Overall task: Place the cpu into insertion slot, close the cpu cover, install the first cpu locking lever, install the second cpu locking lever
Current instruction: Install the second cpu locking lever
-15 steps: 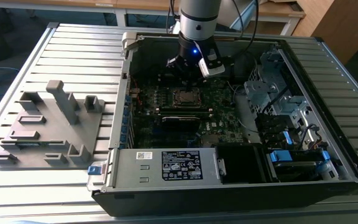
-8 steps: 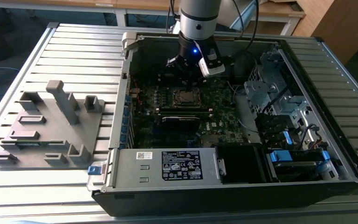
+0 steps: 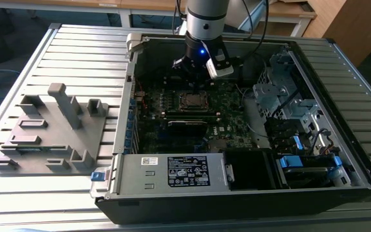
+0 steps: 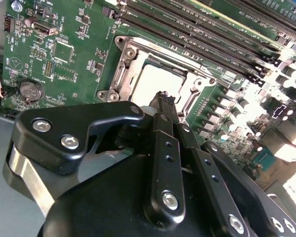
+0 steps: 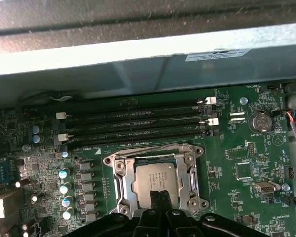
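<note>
sits in the insertion slot [image 5: 155, 183], the cpu [image 5: 157, 182], dull silver top facing up, seen in both wrist views and in the exterior view at the middle of the dark green circuit board [image 3: 192, 113]. lies flat over it, the cpu cover [image 5: 187, 165], a silvery frame ringing the chip on all sides, its cut-out centre showing the metal top. hangs directly above the middle of the chip, the gripper [image 5: 161, 197], black fingers pressed together with no gap visible between the tips and nothing pinched. cannot tell whether the tips touch the chip or stop just short of it. in the second wrist view, points down at the cpu [image 4: 155, 81] from just above, the gripper [image 4: 164, 98], with its black linkage arms and bolts in the foreground. run beside the socket, long narrow black card slots [image 5: 138, 123], close to one edge of the cover. stands nearby on the board, a round coin battery [image 5: 260, 121]. in the exterior view, rests on a ribbed metal worktop [image 3: 76, 48], the open computer case [image 3: 237, 193], with the arm reaching down into it from above and the gripper [image 3: 195, 82] just over the socket. lies on the worktop at the exterior view's left, well apart from the case, a grey fixture tray [image 3: 50, 135] with upright posts.
</note>
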